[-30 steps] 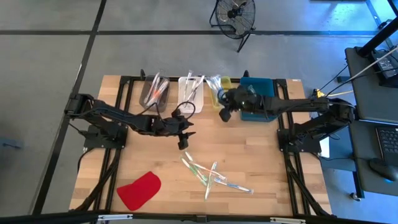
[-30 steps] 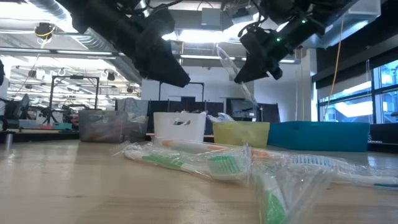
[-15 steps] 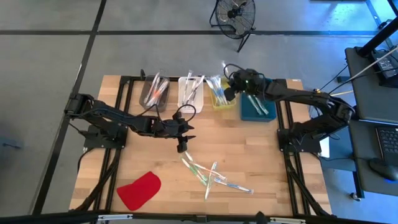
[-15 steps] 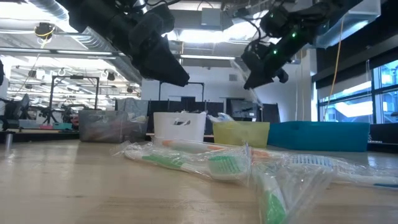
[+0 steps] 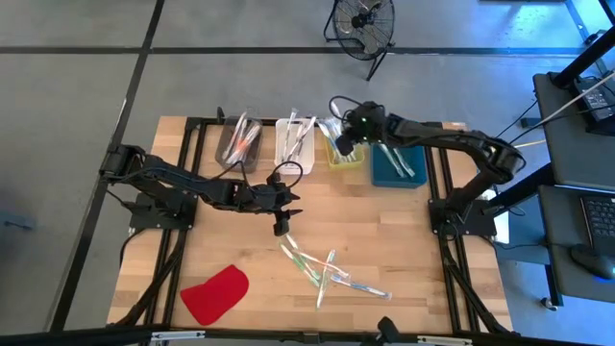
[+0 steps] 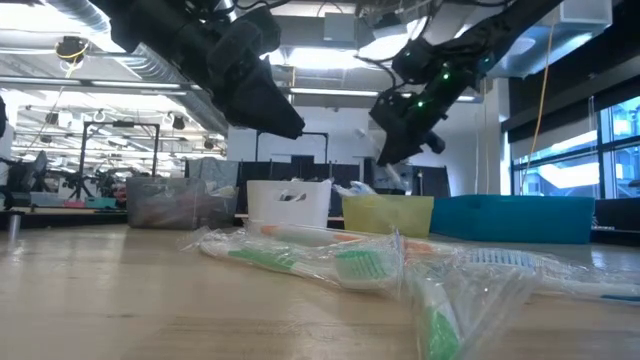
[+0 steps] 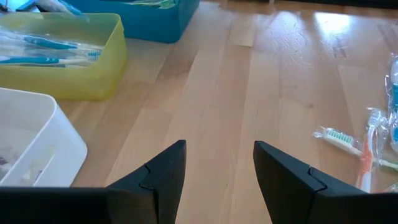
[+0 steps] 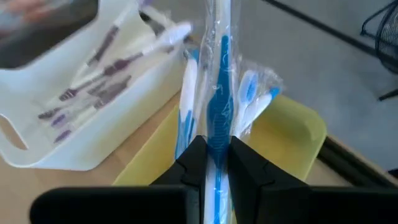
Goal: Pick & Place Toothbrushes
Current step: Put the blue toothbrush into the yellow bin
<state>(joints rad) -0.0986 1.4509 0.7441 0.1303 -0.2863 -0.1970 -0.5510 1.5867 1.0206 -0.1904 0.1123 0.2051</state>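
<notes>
Now our right hand (image 8: 211,163), clamped on a wrapped blue-and-white plastic toothbrush (image 8: 217,93), hovers over the yellow rectangular bin (image 5: 343,154); next we release. Our left hand (image 7: 217,171) waits with fingers apart above the wooden tabletop (image 5: 404,240).

bright overhead lights, glare in low view; right wrist bg blurred; soft shadows.

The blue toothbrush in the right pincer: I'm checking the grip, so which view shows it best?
The right wrist view: the wrapped blue toothbrush sits clamped in the right pincer above the yellow bin. High and low views show only part of the brush there; the left wrist view misses it.
</notes>
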